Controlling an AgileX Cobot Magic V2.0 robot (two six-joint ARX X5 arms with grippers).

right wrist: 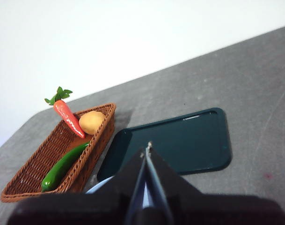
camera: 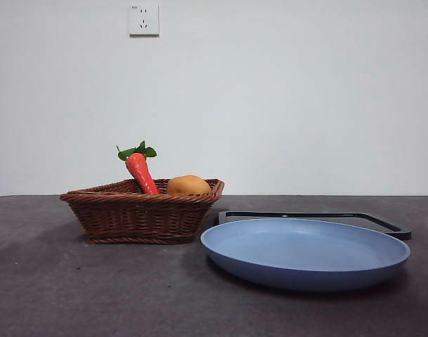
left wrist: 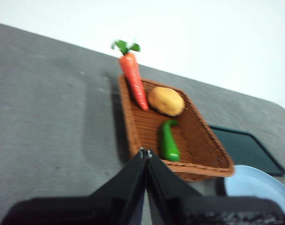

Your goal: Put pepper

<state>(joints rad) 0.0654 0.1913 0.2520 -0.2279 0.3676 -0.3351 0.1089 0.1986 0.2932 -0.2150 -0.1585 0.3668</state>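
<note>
While both arms move above the scene, the grey, faintly mottled worktop (camera: 73, 295) carries everything. The largest thing on it is the tray (right wrist: 179, 143), a flat dark rectangle with rounded corners and a low rim. In front of it in the front view sits the plate (camera: 305, 254), round, shallow, smooth and light blue. Beside the plate stands the basket (camera: 140, 214), woven from brown wicker, rectangular, with sloping walls and a braided rim.

Inside the basket lies the pepper (left wrist: 168, 143), long, slender, glossy and dark green, slightly curved, with one end tapering. It rests flat on the basket floor. Its long axis runs along the longer side of the basket, one end near the potato (left wrist: 166, 101) and the other near the short wall at the opposite end. The front view does not show the pepper, because the basket wall hides it.

The carrot (camera: 141, 170) is orange-red and smooth, with green leaves, and it leans on the basket wall with the leaves up. The potato is rounded, matte and yellow-brown, just beside the carrot.

The left claw (left wrist: 146, 153) has its jaws pressed together and holds nothing. The right claw (right wrist: 148, 149) is likewise closed and empty.
</note>
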